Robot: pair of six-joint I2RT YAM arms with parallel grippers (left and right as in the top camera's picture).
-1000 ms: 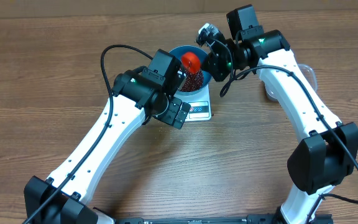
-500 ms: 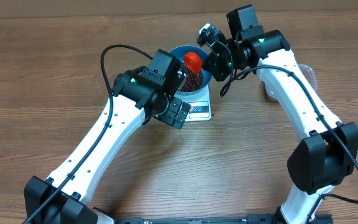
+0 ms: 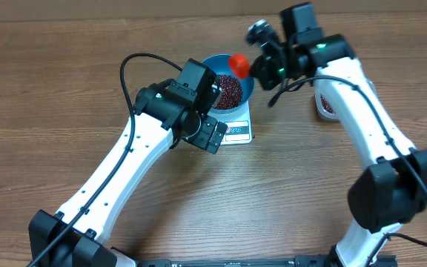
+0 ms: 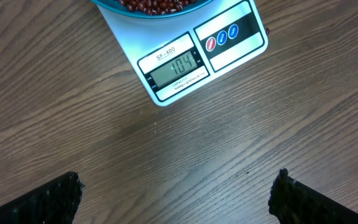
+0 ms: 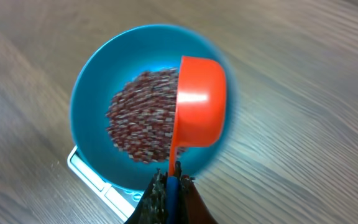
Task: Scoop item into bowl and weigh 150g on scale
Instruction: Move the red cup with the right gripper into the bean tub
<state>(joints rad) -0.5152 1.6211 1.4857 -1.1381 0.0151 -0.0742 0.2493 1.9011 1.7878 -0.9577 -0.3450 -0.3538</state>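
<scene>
Wood-grain tabletop (image 3: 65, 89) is seen throughout. At upper centre of the overhead view, the bright blue bowl (image 3: 212, 64) is set on the white scale (image 4: 197, 59), whose display reads 104. Small glossy red-brown beans (image 3: 228, 90) are heaped inside. An orange scoop (image 5: 199, 102), tipped over the bowl's right side, is pinched by its handle in the right gripper (image 5: 171, 186). The left gripper (image 4: 176, 202) is spread wide above the wood.

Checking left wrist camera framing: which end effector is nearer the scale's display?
Left. Left end effector hovers open above the table just in front of the scale display; right end effector, shut on the orange scoop, is over the bowl.
</scene>
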